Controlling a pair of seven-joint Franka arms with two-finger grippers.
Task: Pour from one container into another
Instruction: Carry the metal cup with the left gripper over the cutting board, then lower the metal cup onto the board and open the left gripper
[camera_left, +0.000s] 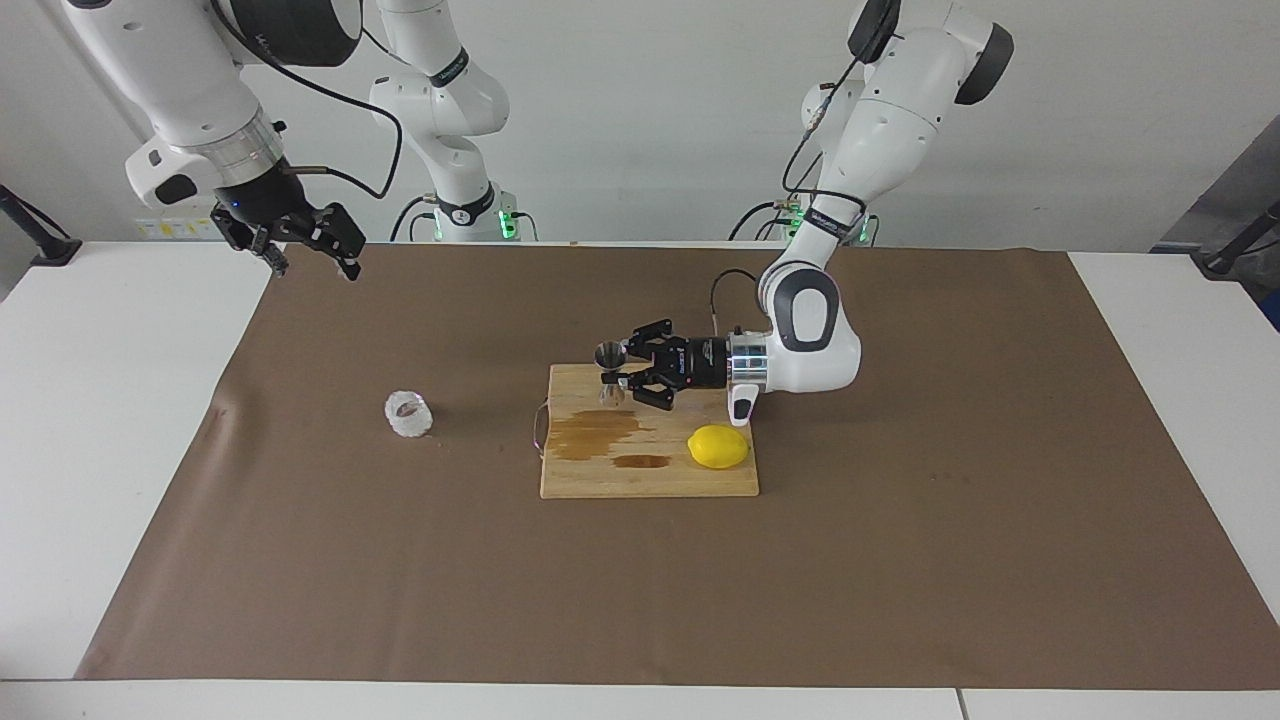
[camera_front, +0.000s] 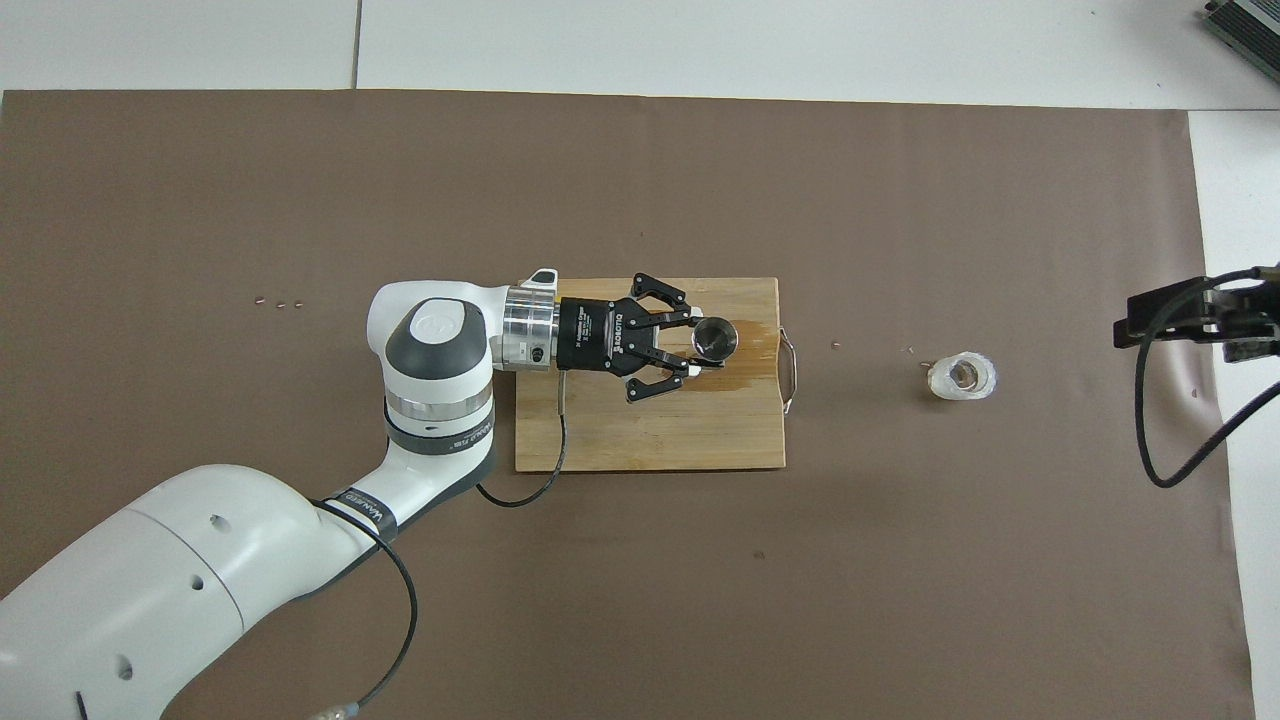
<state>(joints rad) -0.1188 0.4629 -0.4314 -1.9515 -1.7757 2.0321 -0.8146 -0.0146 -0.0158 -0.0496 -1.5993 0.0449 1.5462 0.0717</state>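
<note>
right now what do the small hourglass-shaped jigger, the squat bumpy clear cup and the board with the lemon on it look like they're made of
Hourglass-shaped jigger: polished steel by its mirror-like grey shine.
Squat bumpy clear cup: probably glass, maybe clear plastic; see-through with a whitish faceted wall.
Board: pale wood, perhaps bamboo, matte with fine grain lines, darkened by wet-looking patches; a thin metal handle at one end.

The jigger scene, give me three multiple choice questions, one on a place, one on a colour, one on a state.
1. Where is the glass cup?
A. on the brown paper, toward the right arm's end
B. on the cutting board
C. in a tool

2. What colour is the lemon?
A. green
B. yellow
C. red

3. What state is the left tool in?
A. open, over the cup
B. shut on nothing
C. shut on the jigger

Answers: 1 A, it stands off the cutting board. 2 B, plainly yellow. 3 C, its fingertips pinch the jigger's waist above the board.
</note>
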